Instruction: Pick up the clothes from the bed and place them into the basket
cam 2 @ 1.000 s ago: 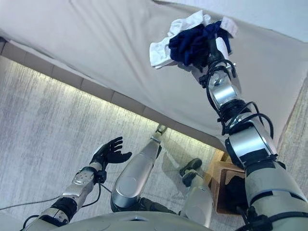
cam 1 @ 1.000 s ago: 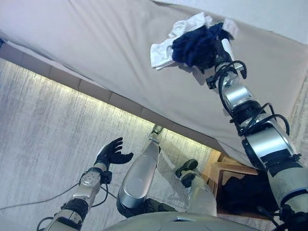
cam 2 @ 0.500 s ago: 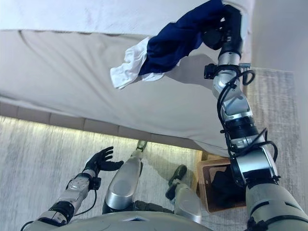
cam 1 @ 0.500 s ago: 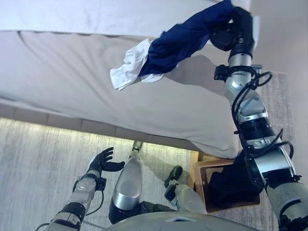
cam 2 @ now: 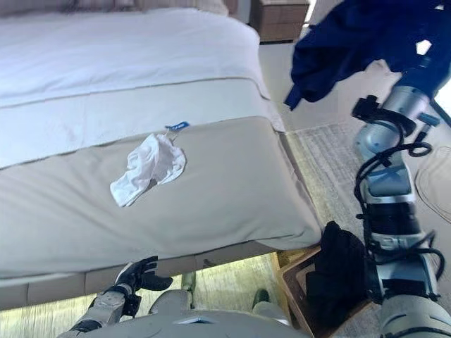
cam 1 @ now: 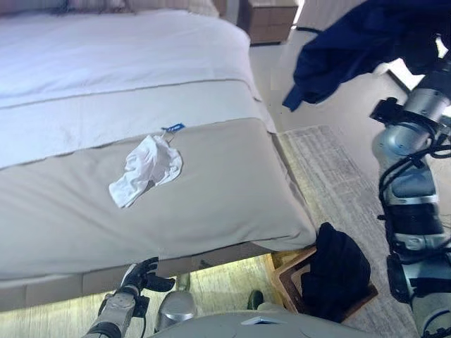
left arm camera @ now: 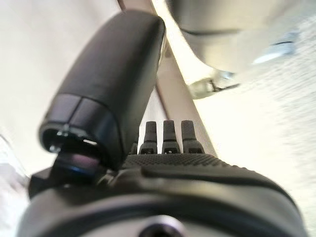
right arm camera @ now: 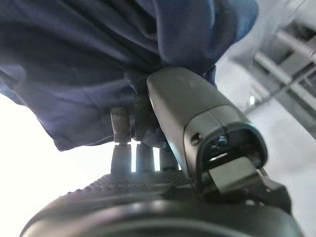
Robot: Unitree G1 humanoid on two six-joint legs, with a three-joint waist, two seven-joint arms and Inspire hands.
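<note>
A navy garment hangs in the air beyond the bed's right side, high over the floor. My right hand is shut on it, thumb and fingers pinching a fold of the cloth. A crumpled white garment lies on the beige bed cover, with a small blue tag just behind it. The wooden basket stands on the floor by the bed's near right corner and holds dark clothes. My left hand hangs low before the bed's front edge, fingers relaxed and empty.
White bedding covers the far part of the bed. A wooden nightstand stands behind the bed's far corner. A pale rug runs along the bed's right side.
My right arm has lifted the navy garment off the bed and swung it right, leaving the white garment behind. The whole view has shifted as the head moved. The left hand stays low.
</note>
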